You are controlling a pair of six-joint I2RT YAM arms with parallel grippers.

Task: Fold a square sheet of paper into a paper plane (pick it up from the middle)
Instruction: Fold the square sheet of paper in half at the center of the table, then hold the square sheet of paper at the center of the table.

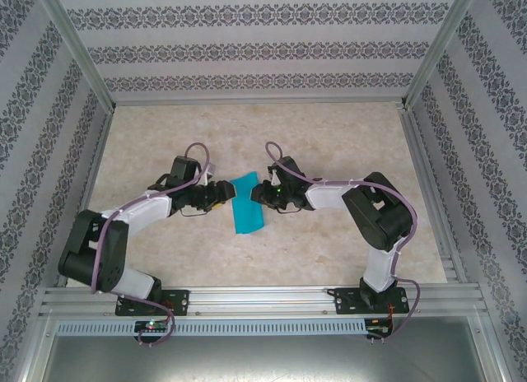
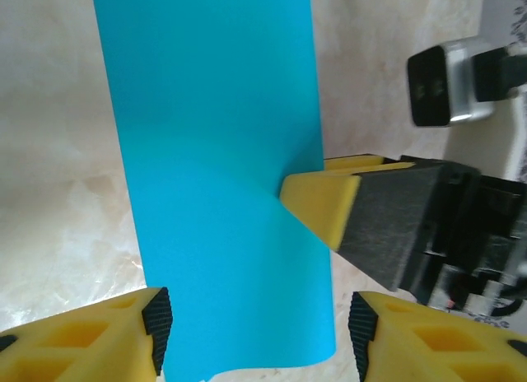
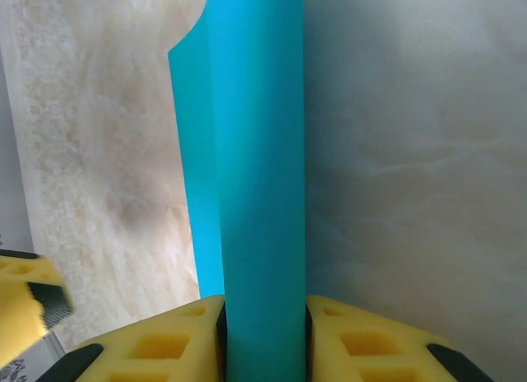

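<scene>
The square sheet of paper [image 1: 247, 205] is bright cyan and lies mid-table between both grippers. My right gripper [image 1: 259, 191] is partly open around its right edge. In the right wrist view the paper [image 3: 259, 151] bulges up as a rounded ridge between that gripper's [image 3: 263, 341] yellow fingers. My left gripper [image 2: 261, 328] is open and straddles the sheet's [image 2: 222, 168] left edge. Its left pad [image 2: 156, 320] sits at the paper's side, and the right pad [image 2: 362, 324] stands apart from it. One right fingertip [image 2: 321, 201] presses the sheet's far side. The paper plane is not yet folded.
The marble-look tabletop [image 1: 329, 135] is fenced by aluminium rails [image 1: 428, 168] and patterned walls. The two arms reach inward from their bases at the near edge, almost touching over the sheet. The right wrist's camera housing [image 2: 449, 81] shows close by in the left wrist view.
</scene>
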